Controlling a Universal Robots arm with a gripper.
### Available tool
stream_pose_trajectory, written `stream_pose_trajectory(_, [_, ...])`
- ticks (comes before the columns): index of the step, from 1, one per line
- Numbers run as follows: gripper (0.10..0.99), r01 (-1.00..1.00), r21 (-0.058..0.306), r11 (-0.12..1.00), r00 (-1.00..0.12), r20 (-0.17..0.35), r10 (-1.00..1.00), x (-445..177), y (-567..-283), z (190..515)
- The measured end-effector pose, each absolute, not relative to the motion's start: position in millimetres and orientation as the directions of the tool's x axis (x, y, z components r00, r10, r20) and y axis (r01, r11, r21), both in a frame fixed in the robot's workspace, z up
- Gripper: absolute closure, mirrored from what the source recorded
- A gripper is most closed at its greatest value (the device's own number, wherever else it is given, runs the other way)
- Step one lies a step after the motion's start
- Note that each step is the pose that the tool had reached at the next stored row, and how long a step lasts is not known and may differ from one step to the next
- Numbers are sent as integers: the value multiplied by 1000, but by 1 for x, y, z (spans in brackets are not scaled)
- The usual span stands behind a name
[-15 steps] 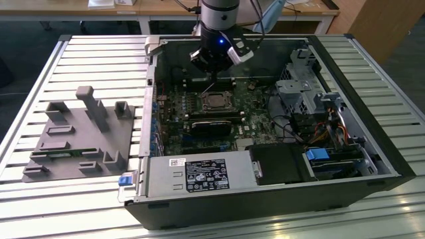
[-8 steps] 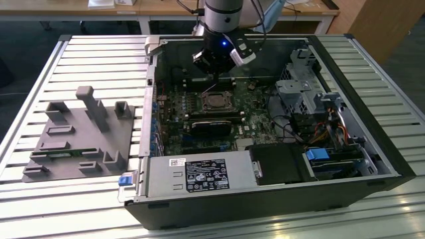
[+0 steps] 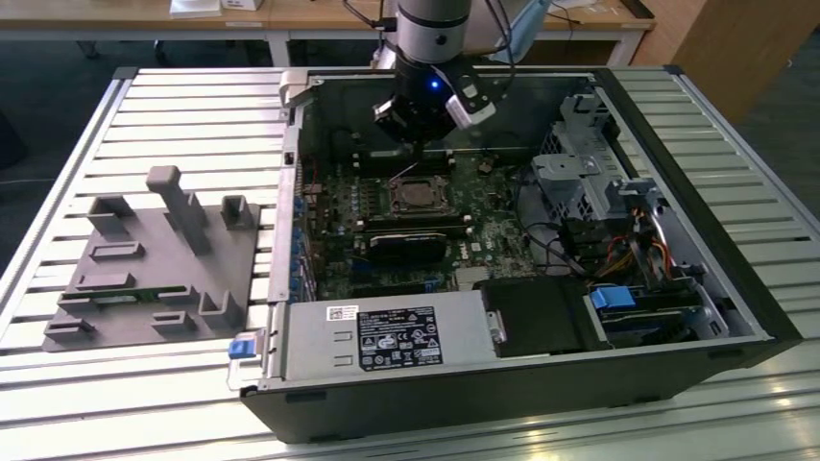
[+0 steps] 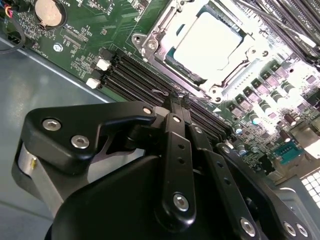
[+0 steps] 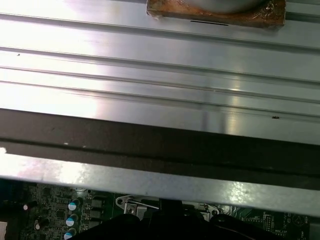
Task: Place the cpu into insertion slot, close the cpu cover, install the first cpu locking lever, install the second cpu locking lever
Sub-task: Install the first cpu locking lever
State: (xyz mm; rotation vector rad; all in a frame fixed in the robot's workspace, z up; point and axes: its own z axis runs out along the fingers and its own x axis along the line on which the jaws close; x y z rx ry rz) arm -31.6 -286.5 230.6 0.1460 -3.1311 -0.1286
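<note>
With the cpu seated in the slot and the cover apparently down, the gripper, pinched nearly shut on a thin wire lever, seems at the lever step, which calls for hooking it precisely.

cpu in insertion slot, claw just beside

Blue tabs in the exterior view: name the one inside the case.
The blue tab on the drive bay, toward the exterior view's right. The other blue tab sticks out of the case's outer corner beside the power supply.
</note>
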Motion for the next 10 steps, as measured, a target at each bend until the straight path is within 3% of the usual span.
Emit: stream_pose_trajectory(10, [969, -93, 82, 992, -996, 1, -93, -30, -287, 229])
